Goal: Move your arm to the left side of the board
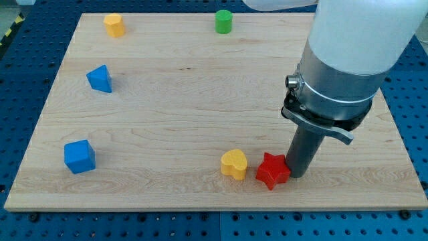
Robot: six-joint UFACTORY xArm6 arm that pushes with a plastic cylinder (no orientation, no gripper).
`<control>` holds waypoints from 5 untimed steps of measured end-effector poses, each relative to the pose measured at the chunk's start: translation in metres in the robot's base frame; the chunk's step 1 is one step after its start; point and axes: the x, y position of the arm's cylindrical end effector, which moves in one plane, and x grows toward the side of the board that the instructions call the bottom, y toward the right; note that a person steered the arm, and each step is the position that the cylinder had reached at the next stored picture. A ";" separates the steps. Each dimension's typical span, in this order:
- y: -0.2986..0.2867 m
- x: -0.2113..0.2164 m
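Note:
My rod comes down at the view's lower right, and my tip (299, 175) rests on the wooden board (200, 100), touching the right side of the red star block (272, 171). A yellow heart block (234, 164) lies just left of the red star. At the board's left side lie a blue cube (79, 156) near the bottom and a blue triangular block (100, 79) above it. A yellow hexagonal block (115, 25) sits at the top left. A green cylinder (223, 21) stands at the top middle.
The arm's wide white and grey body (348, 53) hangs over the board's right part and hides some of it. Blue perforated table (20, 73) surrounds the board on all sides.

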 end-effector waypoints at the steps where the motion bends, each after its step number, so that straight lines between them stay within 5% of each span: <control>1: -0.008 -0.038; 2: -0.060 -0.060; 5: -0.367 -0.065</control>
